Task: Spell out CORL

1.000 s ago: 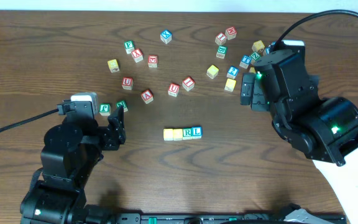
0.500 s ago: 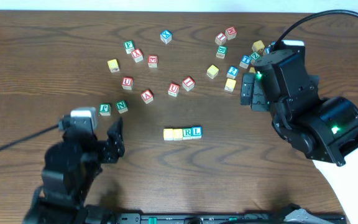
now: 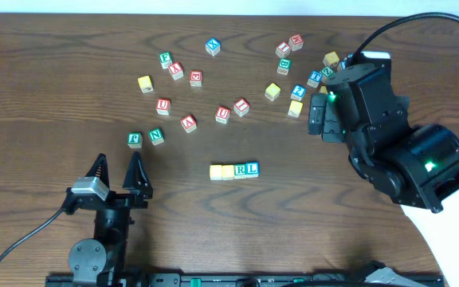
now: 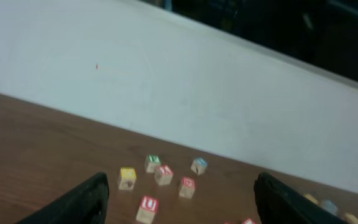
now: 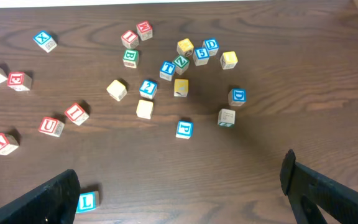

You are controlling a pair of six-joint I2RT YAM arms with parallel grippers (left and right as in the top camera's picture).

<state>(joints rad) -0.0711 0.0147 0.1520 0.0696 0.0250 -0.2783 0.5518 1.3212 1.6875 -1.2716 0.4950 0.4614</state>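
Nearest the base, the left gripper (image 3: 119, 162) is held over the near part of the table (image 3: 38, 88), its jaws spread wide with nothing between them. It is judged to be kept well clear so that the laid-out word is not knocked. Just beyond it, and to its right, the CORL row (image 3: 234, 170) is set in a straight line with the four cubes touching side by side. First are the two yellow cubes (image 3: 216, 171), whose letters cannot be read from above, then the green R cube (image 3: 241, 170) and the blue L cube (image 3: 252, 169). The row is kept apart from everything else, presumably so that it can be read as one word. The spelling is judged complete, provided the yellow faces do bear C and O. Farther off, the spare cubes (image 3: 188, 123) are scattered loosely across the middle and far side. The right gripper (image 5: 180, 180) is held over the far right cluster, fully open and empty. No container is seen; every cube rests directly on the wood.
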